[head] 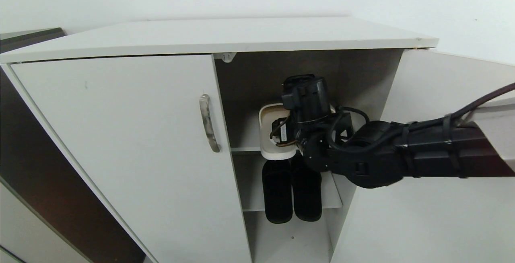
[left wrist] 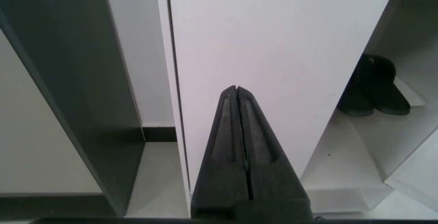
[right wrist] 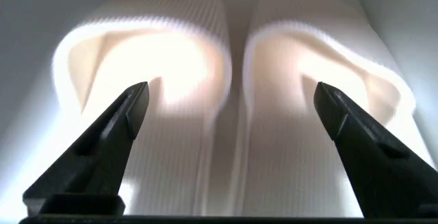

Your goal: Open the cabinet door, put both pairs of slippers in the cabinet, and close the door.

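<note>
The white cabinet has its right door swung open and its left door closed. A pair of black slippers lies on the lower shelf, also seen as dark slippers. A pair of white slippers sits on the upper shelf. My right arm reaches inside, and the right gripper stands open just above the white slippers, its fingers apart and holding nothing. My left gripper is shut and empty in front of the closed left door.
A metal handle is on the closed left door. A dark panel stands left of the cabinet. A bottom shelf lies bare under the black slippers.
</note>
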Robot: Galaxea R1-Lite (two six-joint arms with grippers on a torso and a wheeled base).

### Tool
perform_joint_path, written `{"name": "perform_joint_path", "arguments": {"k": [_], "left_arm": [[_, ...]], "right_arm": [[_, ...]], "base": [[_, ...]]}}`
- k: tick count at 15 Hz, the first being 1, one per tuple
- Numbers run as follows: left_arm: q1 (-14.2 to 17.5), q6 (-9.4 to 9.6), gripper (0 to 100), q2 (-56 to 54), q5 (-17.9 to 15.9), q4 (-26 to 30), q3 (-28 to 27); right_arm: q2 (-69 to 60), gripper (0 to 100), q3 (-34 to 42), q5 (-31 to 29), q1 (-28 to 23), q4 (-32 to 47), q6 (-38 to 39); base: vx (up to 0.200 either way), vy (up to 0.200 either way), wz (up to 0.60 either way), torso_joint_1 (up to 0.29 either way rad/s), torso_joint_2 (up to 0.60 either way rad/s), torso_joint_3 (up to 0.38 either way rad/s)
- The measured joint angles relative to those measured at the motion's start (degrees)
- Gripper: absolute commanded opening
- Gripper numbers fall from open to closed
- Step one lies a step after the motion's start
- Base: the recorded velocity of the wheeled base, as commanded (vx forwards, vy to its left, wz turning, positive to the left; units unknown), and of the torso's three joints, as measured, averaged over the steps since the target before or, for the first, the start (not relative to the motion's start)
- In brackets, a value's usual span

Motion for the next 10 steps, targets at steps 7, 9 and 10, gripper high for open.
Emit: {"name": "perform_joint_path", "arguments": {"k": [7,9,10], "left_arm": [[0.0,0.02,0,0.0,0.0,0.02,0.0],[0.0,0.0,0,0.0,-0.02,0.0,0.0],[0.0,0.02,0,0.0,-0.06,0.02,0.0]], "right_arm": [[-12.24,0,19.98,-2.4,7.13,-11.22,-0.13],[-14.13,0,23.32,-2.4,7.61,-13.98,-0.13],[-14.8,0,24.87,-2.16,7.72,-15.52,-0.18]], "base": [[0.0,0.0,0.0,0.0,0.0,0.0],[0.0,0.0,0.0,0.0,0.0,0.0],[0.0,0.0,0.0,0.0,0.0,0.0]]}}
